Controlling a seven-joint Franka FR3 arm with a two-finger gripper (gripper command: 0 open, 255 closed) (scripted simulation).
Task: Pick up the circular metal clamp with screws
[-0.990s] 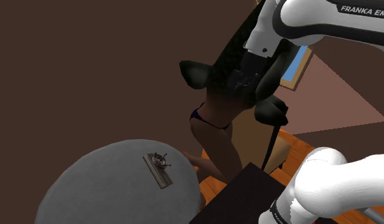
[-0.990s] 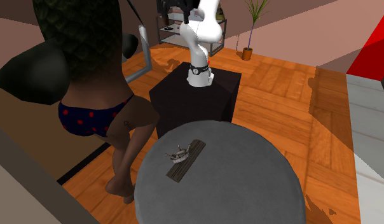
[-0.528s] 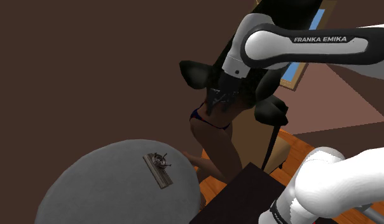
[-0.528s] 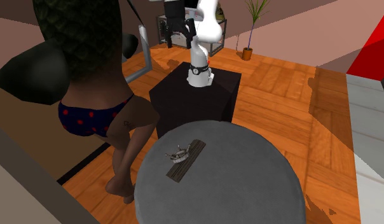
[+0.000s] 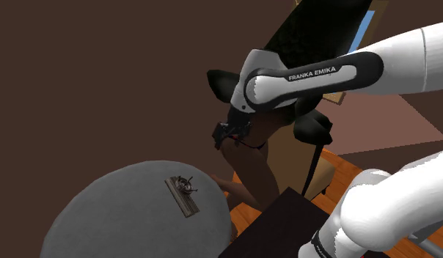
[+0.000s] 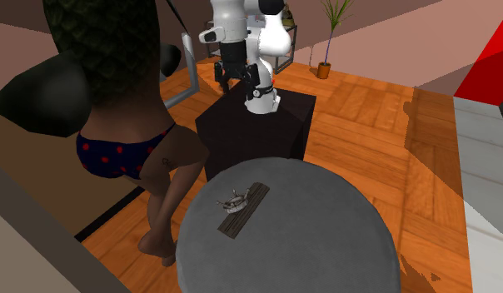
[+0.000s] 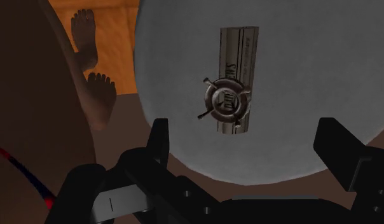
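Over the last second the claw [image 7: 245, 135] has been swung down towards the grey desk [image 7: 311, 63] and is held open and empty, well above the circular metal clamp [image 7: 226, 100] lying on a plank [image 7: 238, 48] there, so a descent is judged still to be needed.

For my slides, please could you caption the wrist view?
Open fingers over circular clamp and strip on a grey table.

We note shiny metal clamp [image 7: 226, 102], weathered wood plank [image 7: 239, 51], matt grey tabletop [image 7: 311, 63], polished wood floor [image 6: 358, 108].
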